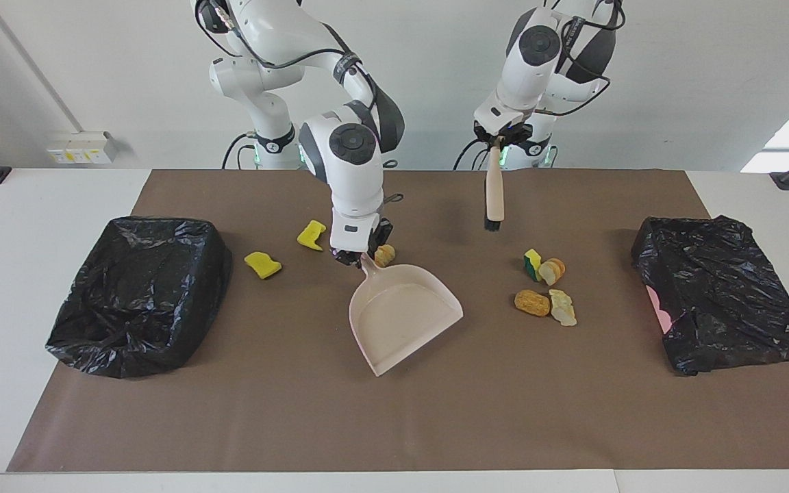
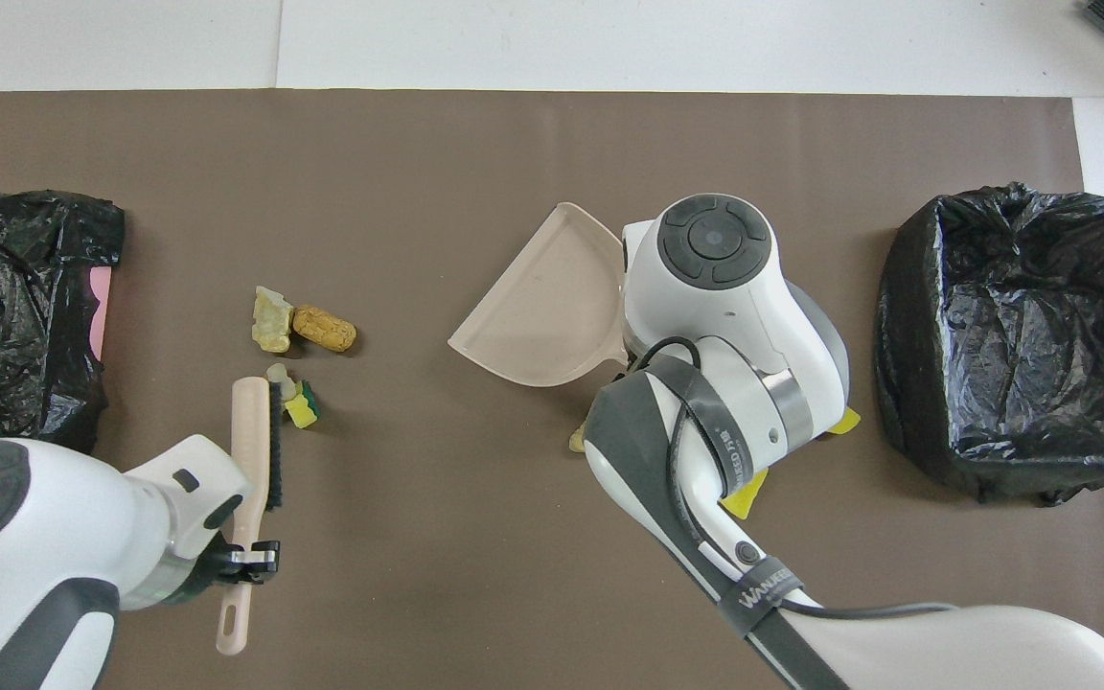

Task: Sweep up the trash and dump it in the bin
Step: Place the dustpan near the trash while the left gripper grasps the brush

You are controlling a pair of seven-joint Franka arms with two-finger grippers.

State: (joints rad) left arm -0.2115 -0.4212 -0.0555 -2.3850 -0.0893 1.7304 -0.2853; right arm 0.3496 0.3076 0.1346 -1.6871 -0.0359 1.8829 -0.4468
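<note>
Four scraps (image 1: 545,287) cluster on the table (image 1: 298,411) toward the left arm's end, two yellow pieces (image 1: 285,250) toward the right's, while the right gripper (image 1: 357,257) has its jaws clamped on the dustpan (image 1: 401,311) handle and the left gripper (image 1: 497,137) on the raised brush (image 1: 494,198).

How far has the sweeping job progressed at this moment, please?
Early stage. Done: the right pincer holds the dustpan by its handle; the left pincer holds the brush in the air. Left: no trash has been collected. The dustpan is empty, and the scraps and yellow sponge pieces lie on the mat, outside the bins.
</note>
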